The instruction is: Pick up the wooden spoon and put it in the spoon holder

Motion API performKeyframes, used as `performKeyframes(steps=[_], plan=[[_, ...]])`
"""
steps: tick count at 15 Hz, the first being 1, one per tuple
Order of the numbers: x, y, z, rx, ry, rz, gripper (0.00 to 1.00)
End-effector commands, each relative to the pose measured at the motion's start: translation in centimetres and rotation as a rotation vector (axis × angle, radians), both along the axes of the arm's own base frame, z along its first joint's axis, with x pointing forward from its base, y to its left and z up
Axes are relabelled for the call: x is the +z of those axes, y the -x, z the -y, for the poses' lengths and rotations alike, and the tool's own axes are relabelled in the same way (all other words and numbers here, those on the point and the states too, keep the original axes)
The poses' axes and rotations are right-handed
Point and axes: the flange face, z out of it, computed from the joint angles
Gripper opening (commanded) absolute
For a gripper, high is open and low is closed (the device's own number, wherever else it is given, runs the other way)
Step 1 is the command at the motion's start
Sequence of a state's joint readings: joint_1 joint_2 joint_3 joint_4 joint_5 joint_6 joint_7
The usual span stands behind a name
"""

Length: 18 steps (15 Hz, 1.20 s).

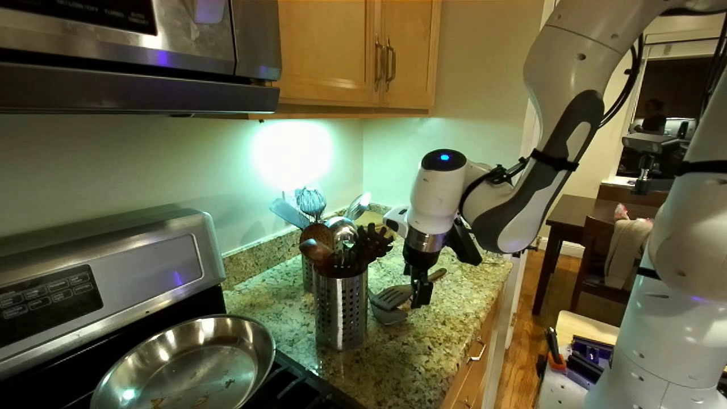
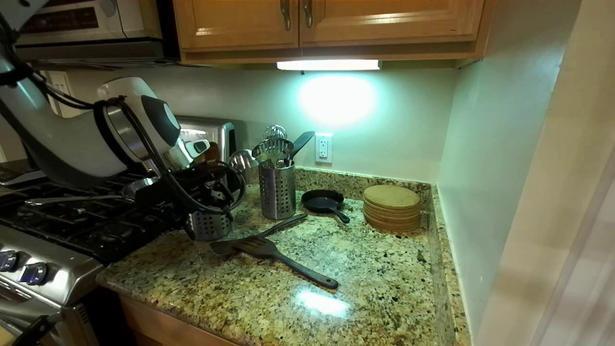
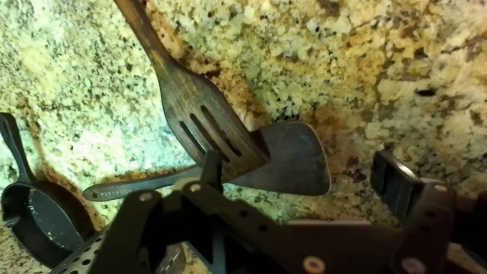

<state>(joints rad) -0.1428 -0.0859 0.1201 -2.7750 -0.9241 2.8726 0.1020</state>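
Two steel canisters with holes stand on the counter, a near one (image 1: 341,312) (image 2: 210,226) and a back one (image 2: 277,192) (image 1: 308,275), both holding utensils; either fits the spoon holder. No slender spoon with a small bowl shows loose on the counter; a brown spoon-like head (image 1: 315,248) sticks out of the near canister. A brown slotted wooden turner (image 3: 190,95) (image 2: 298,266) lies across a darker flat spatula (image 3: 293,163) (image 2: 281,225). My gripper (image 3: 298,165) (image 1: 420,292) is open and empty above the spatula's blade. In an exterior view the arm's cables hide its fingers.
A steel frying pan (image 1: 187,363) sits on the stove. A small black skillet (image 2: 319,201) (image 3: 45,220) lies beside the back canister. A stack of round wooden discs (image 2: 391,209) stands near the wall. Cabinets (image 1: 358,51) hang above the counter.
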Motion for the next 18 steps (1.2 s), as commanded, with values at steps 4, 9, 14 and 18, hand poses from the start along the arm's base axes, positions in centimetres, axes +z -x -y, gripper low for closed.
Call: performKeyframes(steps=[4, 9, 14, 18], plan=[[-2.9, 1.5, 0.4, 0.054, -0.059, 0.003, 1.00], [-4.2, 2.5, 0.2, 0.081, -0.060, -0.005, 1.00], [-4.5, 2.4, 0.1, 0.089, -0.053, 0.021, 1.00], [-4.7, 1.4, -0.2, 0.109, -0.061, 0.053, 1.00]])
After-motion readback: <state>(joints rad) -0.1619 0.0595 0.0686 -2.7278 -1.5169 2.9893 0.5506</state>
